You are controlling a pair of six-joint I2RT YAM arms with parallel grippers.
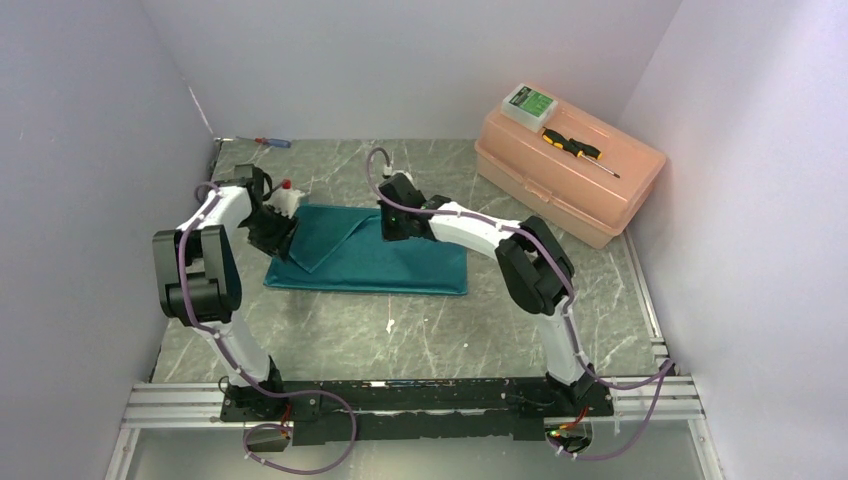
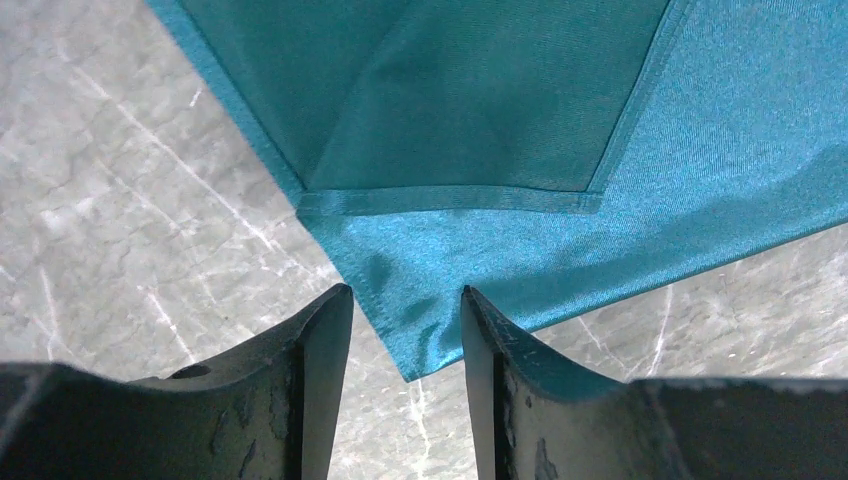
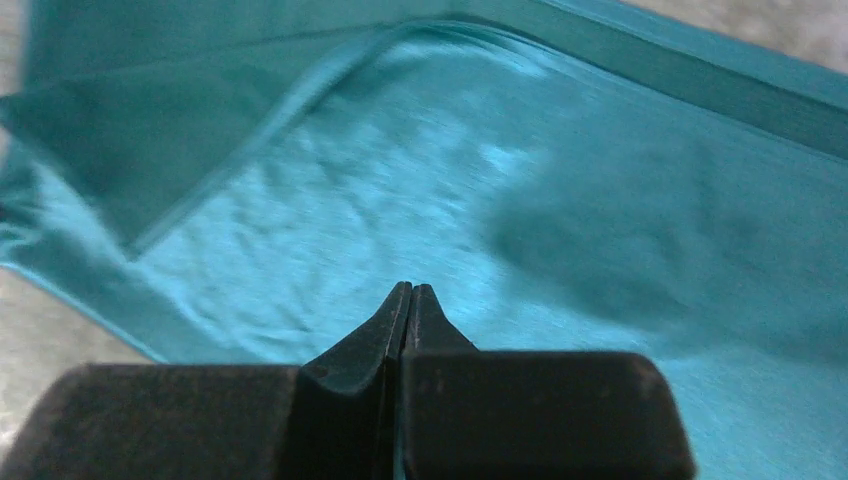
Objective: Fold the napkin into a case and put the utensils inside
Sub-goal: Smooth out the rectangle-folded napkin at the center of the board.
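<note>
On grey marbled counter (image 1: 450,330), teal shiny cloth napkin (image 1: 400,265) lies flat between arms, left part folded over as slanted flap. At hemmed corner, left tool (image 2: 405,292) open, fingers straddling cloth tip, not pinching. Over cloth, right tool (image 3: 412,290) closed on nothing; contact unclear. Fabric looks light, limp and slippery, so layers likely slide. Best hold is hemmed corner, both layers together. No utensils made out.

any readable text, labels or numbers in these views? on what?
Nothing legible in any view.
Small white box with green label, on the peach plastic toolbox: there is print, but it is too small to read.
Teal cloth napkin: no markings, including in both wrist views.
</note>
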